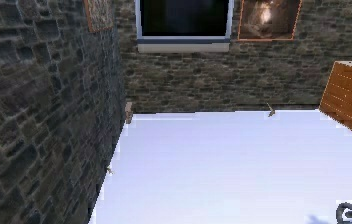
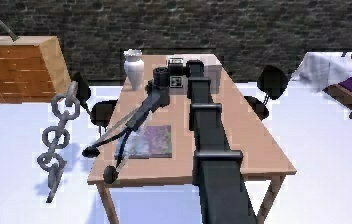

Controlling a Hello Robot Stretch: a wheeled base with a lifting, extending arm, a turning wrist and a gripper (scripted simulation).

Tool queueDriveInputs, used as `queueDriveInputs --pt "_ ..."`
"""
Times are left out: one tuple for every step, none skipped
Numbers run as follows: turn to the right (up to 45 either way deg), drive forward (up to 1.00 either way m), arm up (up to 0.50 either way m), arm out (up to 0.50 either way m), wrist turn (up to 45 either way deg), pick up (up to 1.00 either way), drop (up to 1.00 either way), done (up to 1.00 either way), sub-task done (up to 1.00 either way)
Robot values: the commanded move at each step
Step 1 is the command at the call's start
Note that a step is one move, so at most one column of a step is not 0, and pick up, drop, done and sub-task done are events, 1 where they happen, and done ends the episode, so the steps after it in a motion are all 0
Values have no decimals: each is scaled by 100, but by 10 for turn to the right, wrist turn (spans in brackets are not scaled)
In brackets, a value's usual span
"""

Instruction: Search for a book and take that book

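Book (image 2: 152, 143) flat on table (image 2: 256, 140), beside pincer (image 2: 103, 159)

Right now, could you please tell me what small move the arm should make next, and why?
Probably move the fingers a little towards the book. The fingers sit at the table's near left edge, while the flat book-like thing lies just beside the dark gripper. I cannot tell whether they hold anything.

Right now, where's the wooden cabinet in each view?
Forward view: the wooden cabinet is at the right edge, mid-height.
Arm side view: the wooden cabinet is at the upper left, left of the table.
Shared landmark: the grey chain sculpture, in the forward view's bottom right corner and on the arm side view's left.
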Motion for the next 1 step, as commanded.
queueDriveInputs --pt "0 0 0 0 450 0 0 0 0"
